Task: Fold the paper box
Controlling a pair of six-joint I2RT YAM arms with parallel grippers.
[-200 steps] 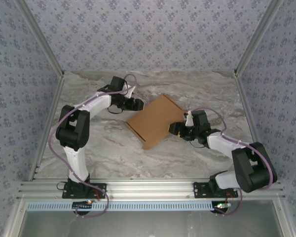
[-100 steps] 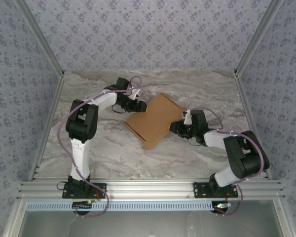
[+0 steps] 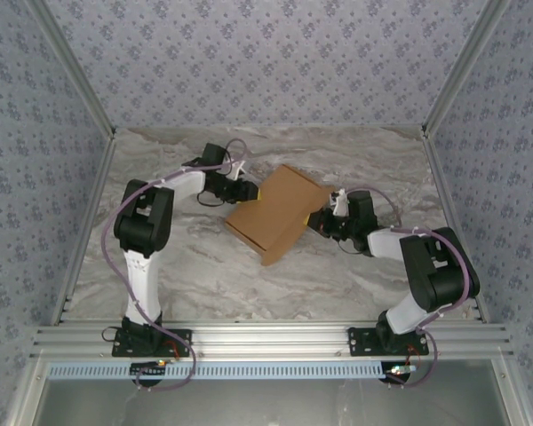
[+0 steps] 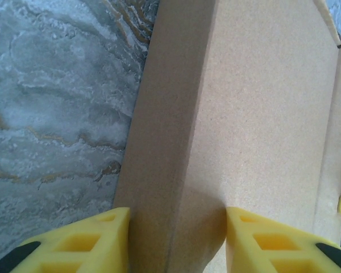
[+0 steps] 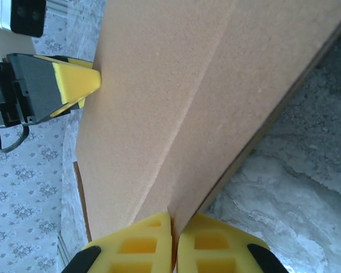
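Observation:
The paper box (image 3: 280,211) is a shallow brown cardboard box lying askew in the middle of the marble table (image 3: 195,266). My left gripper (image 3: 249,191) is at its far-left edge. In the left wrist view this gripper (image 4: 177,227) straddles the box (image 4: 256,114), one yellow pad against the side wall and the other on the top face. My right gripper (image 3: 318,222) is at the box's right edge. In the right wrist view it (image 5: 174,222) is shut on a thin edge of the box (image 5: 176,85), and a left finger (image 5: 77,77) shows at the far side.
Patterned walls enclose the table at the back and on both sides. An aluminium rail (image 3: 266,337) carrying the arm bases runs along the near edge. Bare marble lies in front of the box and to its left.
Both grippers moved in against the box at its opposite edges; the right one closed on its edge, the left one is still partly open. The box shifted slightly towards the back.

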